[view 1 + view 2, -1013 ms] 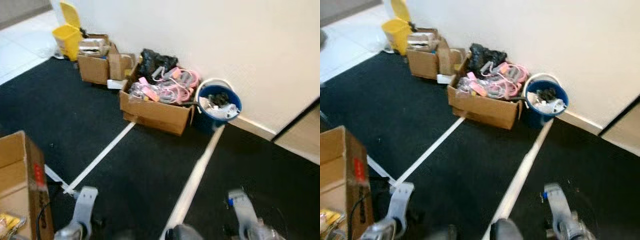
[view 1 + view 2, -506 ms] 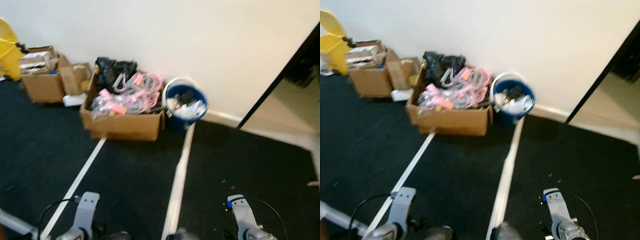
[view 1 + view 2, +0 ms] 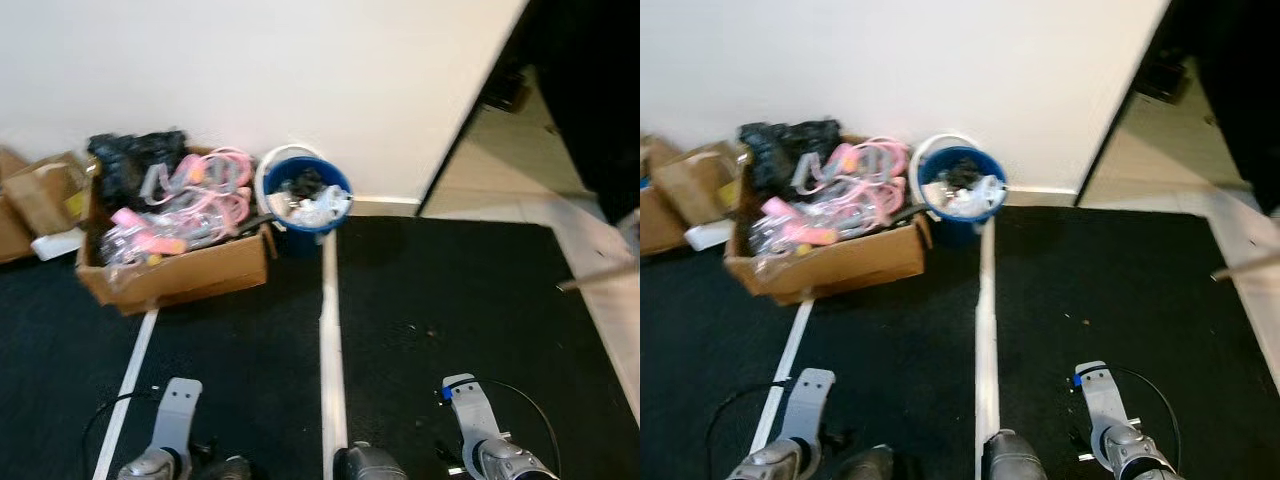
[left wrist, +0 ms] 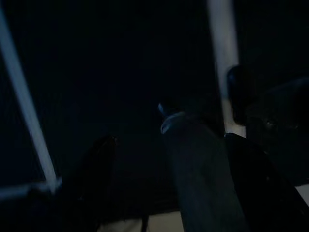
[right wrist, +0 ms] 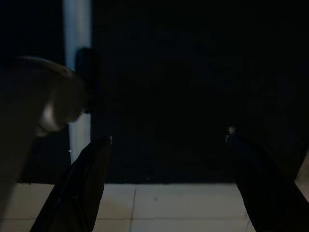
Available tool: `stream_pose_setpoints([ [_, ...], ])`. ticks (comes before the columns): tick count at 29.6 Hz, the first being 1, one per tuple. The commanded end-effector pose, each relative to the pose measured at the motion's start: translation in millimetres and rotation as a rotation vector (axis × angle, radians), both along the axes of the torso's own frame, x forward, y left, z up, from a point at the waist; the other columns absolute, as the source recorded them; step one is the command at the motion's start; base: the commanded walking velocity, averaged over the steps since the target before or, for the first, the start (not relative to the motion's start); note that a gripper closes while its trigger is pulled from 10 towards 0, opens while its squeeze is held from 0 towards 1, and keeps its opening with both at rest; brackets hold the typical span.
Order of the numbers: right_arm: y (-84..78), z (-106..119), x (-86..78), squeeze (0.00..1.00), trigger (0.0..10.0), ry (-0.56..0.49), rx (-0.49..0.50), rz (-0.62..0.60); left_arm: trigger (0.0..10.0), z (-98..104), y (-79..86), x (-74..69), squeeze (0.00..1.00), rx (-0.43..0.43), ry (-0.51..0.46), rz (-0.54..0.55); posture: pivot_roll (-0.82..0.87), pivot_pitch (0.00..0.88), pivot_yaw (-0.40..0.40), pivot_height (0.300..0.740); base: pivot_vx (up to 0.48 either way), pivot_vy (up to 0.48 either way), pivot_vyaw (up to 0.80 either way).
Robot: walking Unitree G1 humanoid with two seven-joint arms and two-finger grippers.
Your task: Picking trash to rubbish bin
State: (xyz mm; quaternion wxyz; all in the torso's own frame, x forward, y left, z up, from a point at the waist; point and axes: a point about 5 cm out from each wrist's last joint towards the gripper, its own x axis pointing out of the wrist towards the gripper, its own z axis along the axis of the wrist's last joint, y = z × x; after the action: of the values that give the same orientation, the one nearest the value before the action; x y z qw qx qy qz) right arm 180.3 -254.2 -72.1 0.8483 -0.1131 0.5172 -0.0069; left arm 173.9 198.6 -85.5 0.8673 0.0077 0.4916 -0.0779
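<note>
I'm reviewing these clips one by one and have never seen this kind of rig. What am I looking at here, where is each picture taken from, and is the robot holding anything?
This is a walking humanoid robot seen through its own cameras. The two bright pictures come from its head, looking down at a black carpet with white tape lines. Against the wall stand a blue bucket full of rubbish and a cardboard box of pink and black items. The silver shapes at the bottom are its arms. The two dark pictures come from wrist cameras looking along each gripper's black fingers: the left gripper and right gripper both hang open over the floor, holding nothing.
</note>
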Motion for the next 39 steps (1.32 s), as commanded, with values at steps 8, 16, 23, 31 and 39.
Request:
stream_pose_setpoints([
  [8,1.0,-3,-5.8,0.00,10.0,-0.029,0.020,-0.084,10.0,12,11.2,20.0,0.00,-0.002,-0.112,0.142,0.03,0.127,0.002,0.740,0.000,0.000,-0.79],
  [16,-0.4,0,-1.7,0.00,10.0,-0.116,0.027,-0.154,10.0,37,48.0,41.5,0.00,-0.045,-0.320,0.303,0.03,0.131,0.001,0.740,0.000,0.000,-0.79],
  [23,-0.7,2,1.0,0.00,10.0,-0.181,0.045,-0.201,10.0,56,60.6,61.0,0.00,-0.059,-0.431,0.317,0.03,0.133,0.000,0.740,0.000,0.000,-0.79],
  [31,-1.0,5,3.5,0.00,10.0,-0.243,0.063,-0.241,10.0,74,53.3,84.8,0.00,-0.080,-0.541,0.288,0.02,0.132,-0.002,0.740,0.000,0.000,-0.79],
  [39,-15.0,61,81.8,0.00,10.0,-0.457,0.064,-0.196,10.0,89,48.6,101.3,0.00,-0.093,-0.620,0.237,0.02,0.133,0.004,0.740,0.000,0.000,-0.79],
])
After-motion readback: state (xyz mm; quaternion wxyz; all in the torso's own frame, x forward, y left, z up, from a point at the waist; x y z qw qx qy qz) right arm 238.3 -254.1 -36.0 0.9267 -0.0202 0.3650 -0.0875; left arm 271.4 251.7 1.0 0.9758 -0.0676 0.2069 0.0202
